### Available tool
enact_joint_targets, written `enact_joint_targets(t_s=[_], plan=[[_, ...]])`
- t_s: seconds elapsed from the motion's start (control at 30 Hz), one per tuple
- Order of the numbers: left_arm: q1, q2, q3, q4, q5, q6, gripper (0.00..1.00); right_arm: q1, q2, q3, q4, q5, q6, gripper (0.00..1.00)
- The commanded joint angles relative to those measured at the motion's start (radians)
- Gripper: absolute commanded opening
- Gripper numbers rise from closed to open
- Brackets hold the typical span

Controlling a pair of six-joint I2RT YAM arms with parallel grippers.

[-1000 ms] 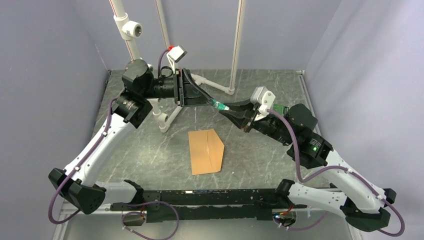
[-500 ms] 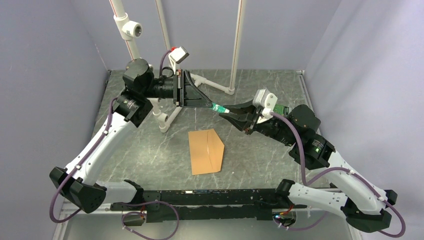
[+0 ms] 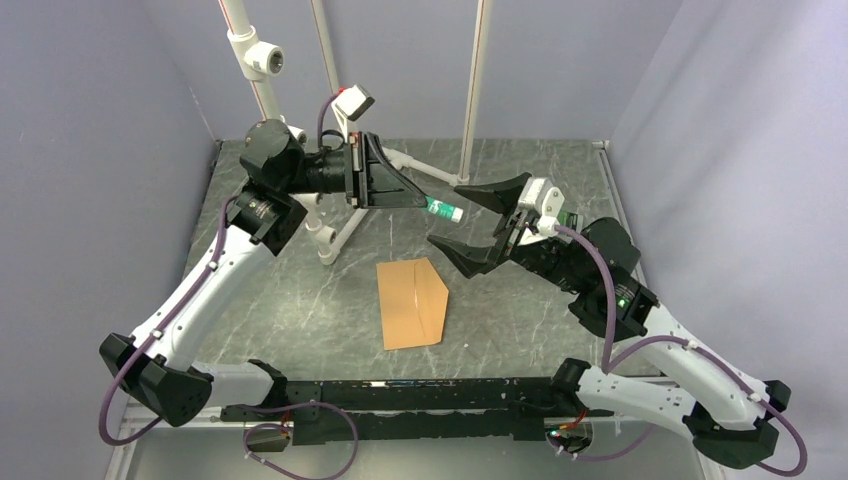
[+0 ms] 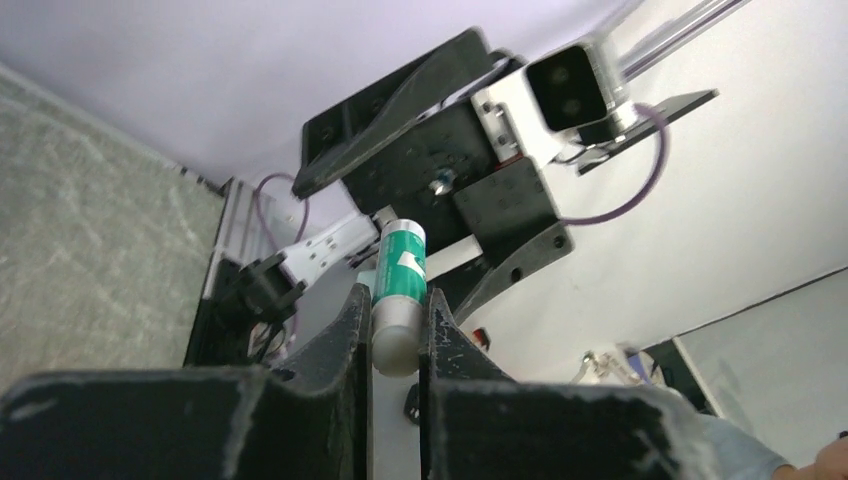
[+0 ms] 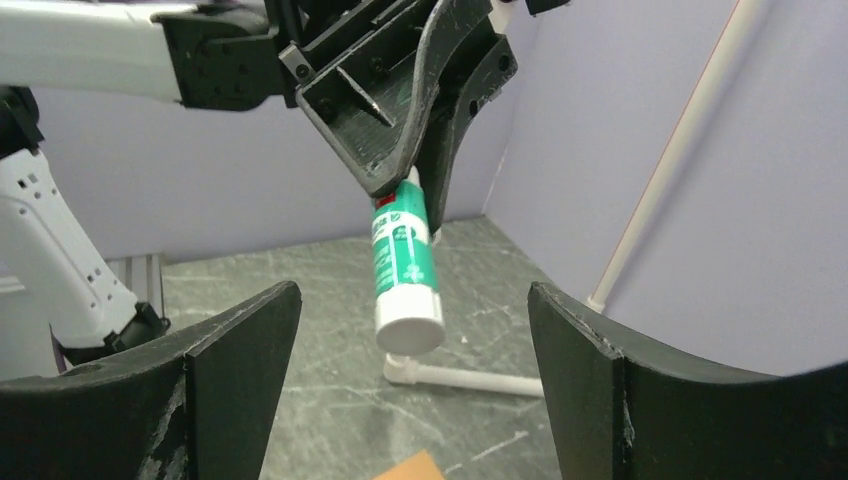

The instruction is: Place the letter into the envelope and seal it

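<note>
**Left gripper** (image 3: 420, 203): matte black, two wedge-shaped fingers with scuffed edges. Clamped on the glue stick; in the left wrist view the fingers (image 4: 352, 320) press both sides of the tube's grey-white lower end. The arm is raised above the far half of the table, with the fingers pointing right.

**Glue stick** (image 3: 441, 208): a smooth plastic cylinder with a green printed label and white lettering. A round white cap is on the free end (image 5: 405, 265), which juts out of the left gripper toward the right arm. It is held clear of the table.

**Right gripper** (image 3: 446, 215): matte black, broad curved fingers with worn pale rims. The jaws are spread wide. One finger (image 5: 235, 345) stands to one side of the capped end and the other well off to the opposite side. Neither touches the tube.

**Envelope** (image 3: 412, 302): kraft-brown paper, a broad shape a little longer than it is wide, lying flat on the table at centre, below and nearer than both grippers and apart from them. Its long axis runs near to far. A pointed triangular flap forms the right-hand long side, and faint crease lines cross the face. Whether the flap is stuck down cannot be told.

**Table** (image 3: 300, 300): grey-green stone-patterned surface with pale veins.

**Pipe frame** (image 3: 340, 225): white round tubing with elbow joints, standing at the far side.
</note>
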Motion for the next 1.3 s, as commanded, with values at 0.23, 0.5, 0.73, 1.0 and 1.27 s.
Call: enact_joint_targets(t_s=[0.23, 0.5, 0.73, 1.0, 1.27], plan=[[-0.002, 0.056, -0.003, 0.475, -0.013, -0.380, 0.03, -0.001, 0.075, -0.079, 0.514, -0.102, -0.019, 0.75], [-0.002, 0.074, 0.005, 0.543, -0.002, -0.460, 0.02, -0.001, 0.126, -0.076, 0.650, -0.099, -0.070, 0.57], [-0.002, 0.048, 0.027, 0.444, -0.009, -0.378, 0.02, -0.001, 0.084, -0.108, 0.668, -0.040, -0.090, 0.61], [-0.002, 0.051, 0.021, 0.487, -0.015, -0.403, 0.02, -0.001, 0.122, -0.046, 0.555, -0.120, -0.125, 0.54], [-0.002, 0.043, -0.005, 0.518, -0.027, -0.422, 0.03, -0.001, 0.149, 0.013, 0.537, -0.166, -0.103, 0.38]])
